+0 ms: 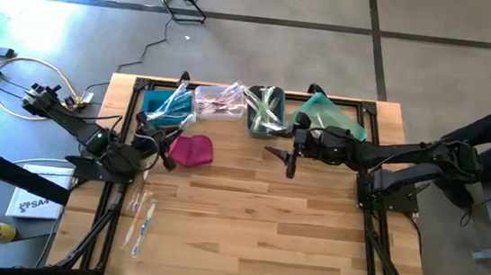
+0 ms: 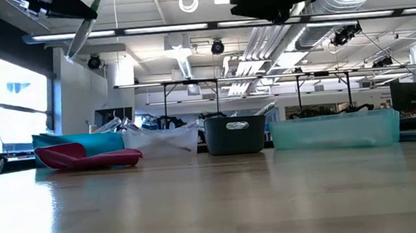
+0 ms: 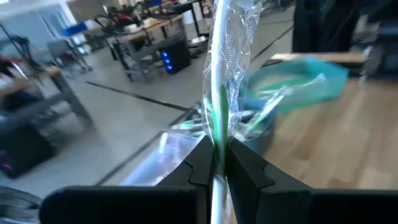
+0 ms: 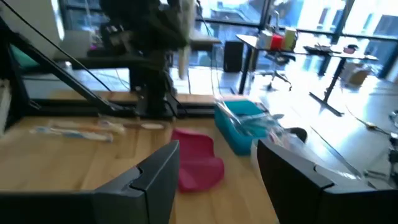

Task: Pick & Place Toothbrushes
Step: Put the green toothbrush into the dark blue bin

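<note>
Wooden worktop [image 1: 246, 228] is carrying a few toothbrushes [image 1: 138, 219] lying loose at its left, while the left end effector [image 3: 216, 163] is pinching a wrapped toothbrush [image 3: 219, 93] above the pink pouch [image 1: 192, 150], and the right end effector [image 1: 290, 160] is hanging open near the grey bin [image 1: 264, 112].

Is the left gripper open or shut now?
Shut: the left gripper pinches a wrapped toothbrush between its fingers.
</note>
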Available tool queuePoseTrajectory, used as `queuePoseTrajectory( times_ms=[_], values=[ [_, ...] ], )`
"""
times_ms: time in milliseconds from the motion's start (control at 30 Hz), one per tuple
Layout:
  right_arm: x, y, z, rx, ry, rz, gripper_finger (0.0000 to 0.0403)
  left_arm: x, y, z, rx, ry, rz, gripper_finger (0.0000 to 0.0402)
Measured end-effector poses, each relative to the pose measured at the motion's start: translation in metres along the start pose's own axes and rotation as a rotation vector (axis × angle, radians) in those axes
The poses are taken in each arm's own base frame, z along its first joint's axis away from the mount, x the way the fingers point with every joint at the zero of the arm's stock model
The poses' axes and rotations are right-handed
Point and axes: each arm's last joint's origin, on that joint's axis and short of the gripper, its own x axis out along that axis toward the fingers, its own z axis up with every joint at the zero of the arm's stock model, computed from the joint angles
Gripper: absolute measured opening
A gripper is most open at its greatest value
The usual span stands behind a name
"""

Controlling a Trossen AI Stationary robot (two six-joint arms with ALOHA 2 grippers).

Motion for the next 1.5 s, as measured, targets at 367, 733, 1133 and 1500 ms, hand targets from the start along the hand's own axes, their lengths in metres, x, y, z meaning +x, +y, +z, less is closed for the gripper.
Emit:
queuePoseTrajectory(
  times_ms=[367,733,1133,1500],
  values=[
    [0.0,0.0,0.006,0.032,-0.058,0.009,0.0207,0.029,0.019,0.0,0.019,0.084,-0.029,0.0014],
    [-0.001,0.0,0.011,0.091,-0.118,0.008,0.0207,0.086,0.012,-0.011,-0.009,-0.123,-0.313,0.0016],
    [0.016,0.001,0.007,0.098,-0.213,0.005,0.0207,0.131,0.008,-0.014,-0.05,-0.259,-0.486,0.0015],
    [0.056,0.0,-0.023,0.106,-0.388,-0.02,0.0207,0.136,0.002,-0.018,-0.041,-0.257,-0.56,0.0015]
  ],
)
